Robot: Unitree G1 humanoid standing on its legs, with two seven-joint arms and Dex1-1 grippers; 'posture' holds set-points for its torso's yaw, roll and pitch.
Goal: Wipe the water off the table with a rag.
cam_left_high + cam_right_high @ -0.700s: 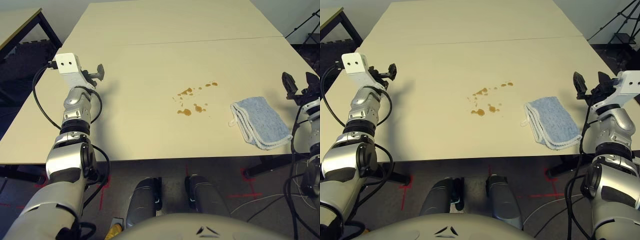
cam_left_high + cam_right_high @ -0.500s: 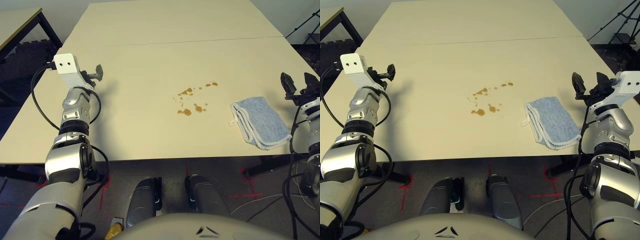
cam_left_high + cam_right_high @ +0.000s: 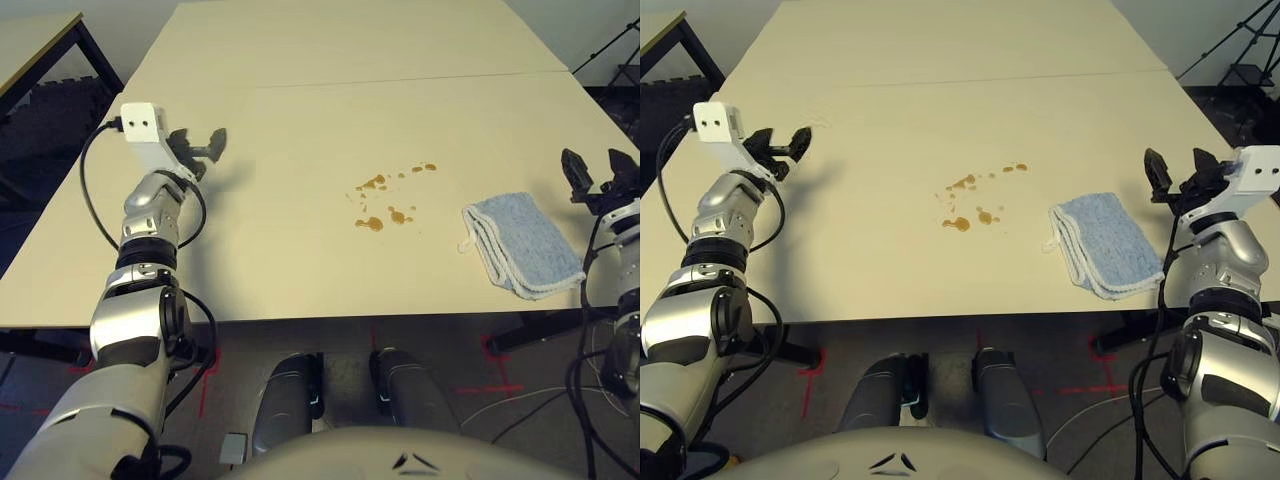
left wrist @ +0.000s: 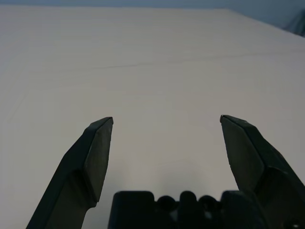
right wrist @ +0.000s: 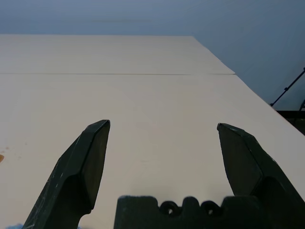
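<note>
Water (image 3: 385,203) is seen as a scatter of small amber droplets and thin smears near the middle of the table (image 3: 300,120), a little to the left of the rag (image 3: 522,243). The rag is found folded thick near the table's front edge, untouched and apart from the droplets. The right gripper (image 3: 1178,172) is held above the table just right of the rag, its two fingers spread wide with nothing between them. The left gripper (image 3: 201,148) is held far to the left of the rag, beyond the droplets, its fingers likewise parted and empty. No wiping has been started.

Several risks can be judged from here. Because the rag is folded in layers, only the top fold might be pinched, so that it would unfurl when lifted. If the rag were nudged instead of grasped, it could be pushed off the nearby front edge. Should light pressure be used, the droplets could be smeared wider rather than absorbed.
</note>
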